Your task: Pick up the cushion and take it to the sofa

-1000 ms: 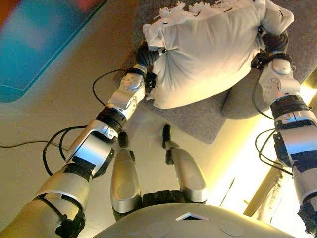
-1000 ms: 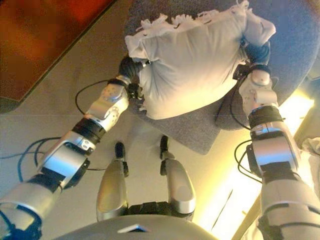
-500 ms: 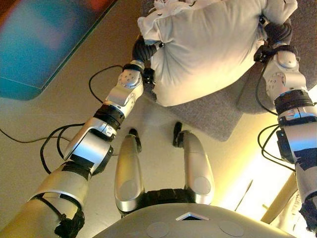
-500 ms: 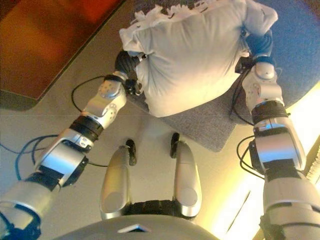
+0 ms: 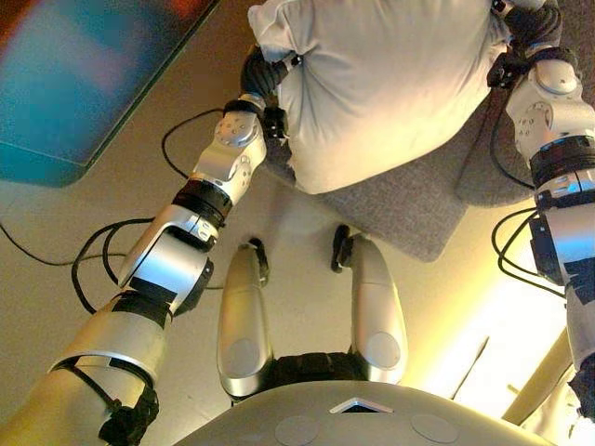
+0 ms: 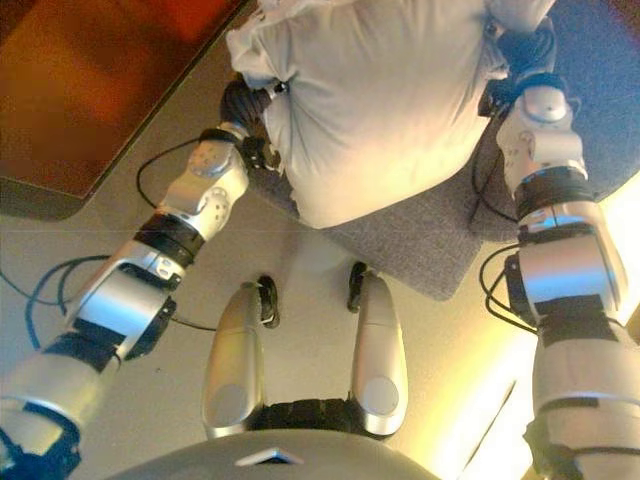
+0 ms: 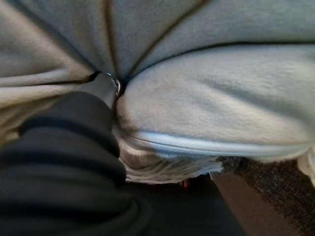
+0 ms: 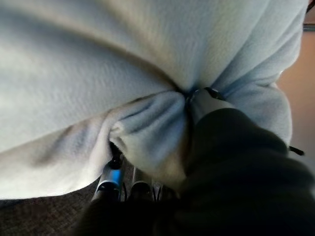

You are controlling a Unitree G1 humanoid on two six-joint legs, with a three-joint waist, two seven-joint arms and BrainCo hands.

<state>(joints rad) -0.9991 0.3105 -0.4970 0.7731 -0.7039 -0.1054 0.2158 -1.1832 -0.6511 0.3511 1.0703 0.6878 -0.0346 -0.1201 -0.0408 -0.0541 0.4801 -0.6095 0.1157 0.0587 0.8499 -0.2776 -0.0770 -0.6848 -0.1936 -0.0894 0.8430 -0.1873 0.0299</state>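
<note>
You had the light floor (image 5: 84, 214) nearest, and past it the near corner of a grey upholstered seat. The cushion (image 5: 386, 84) was up off that seat, a pale grey-white pillow held between both hands, hanging over the seat's near edge with its far side cut off by the frame. Your left hand (image 5: 263, 79) was on the cushion's left end: in the left wrist view the dark cover (image 7: 59, 162) ran straight into the fabric, one silver finger (image 7: 104, 84) was pressed deep into a fold, and the cloth bunched around it, so that hand was gripping the cushion. Your right hand (image 6: 520, 60) was on the cushion's right end; in the right wrist view its thumb (image 8: 209, 101) dug into a pinched gather of cloth while fingers (image 8: 110, 182) came round under the lower edge, so it was clamped on the cushion too. The seat showed under the cushion in both wrist views, apart from it. Farther off, at the seat's left, a dark-edged panel (image 5: 84, 74) lay on the floor, well apart from the cushion; you couldn't tell what it was.
</note>
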